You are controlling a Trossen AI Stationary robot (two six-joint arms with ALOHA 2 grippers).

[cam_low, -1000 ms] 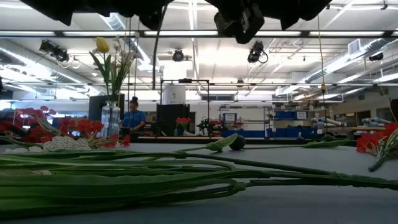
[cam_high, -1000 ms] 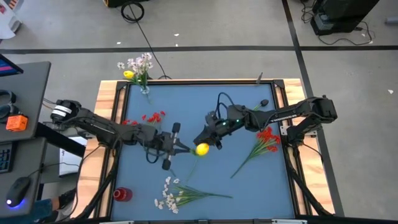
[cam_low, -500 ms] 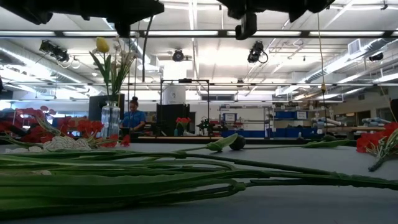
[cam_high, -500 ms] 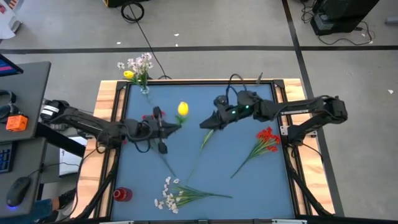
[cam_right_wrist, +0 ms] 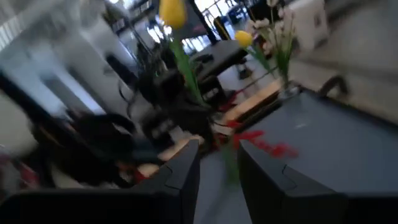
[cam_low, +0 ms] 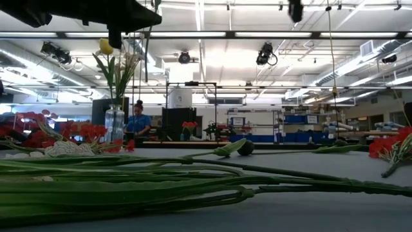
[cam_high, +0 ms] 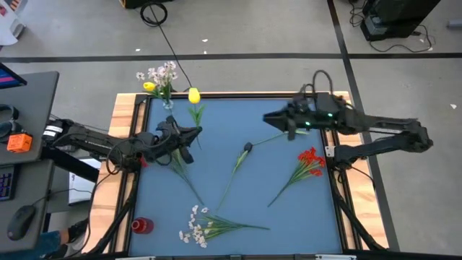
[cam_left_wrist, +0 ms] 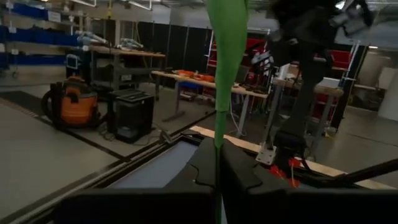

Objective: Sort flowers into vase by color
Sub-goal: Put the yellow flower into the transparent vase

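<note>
While the left gripper hovers above the table near its vase-side edge, its jaws are pinching the green stem of the yellow tulip, whose bud rises beyond them, just beside the vase. Over the far right side, the right gripper hangs with jaws spread, holding nothing.

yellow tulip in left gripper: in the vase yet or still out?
Out. The left gripper is shut on the yellow tulip, held beside the vase, not in it.
</note>
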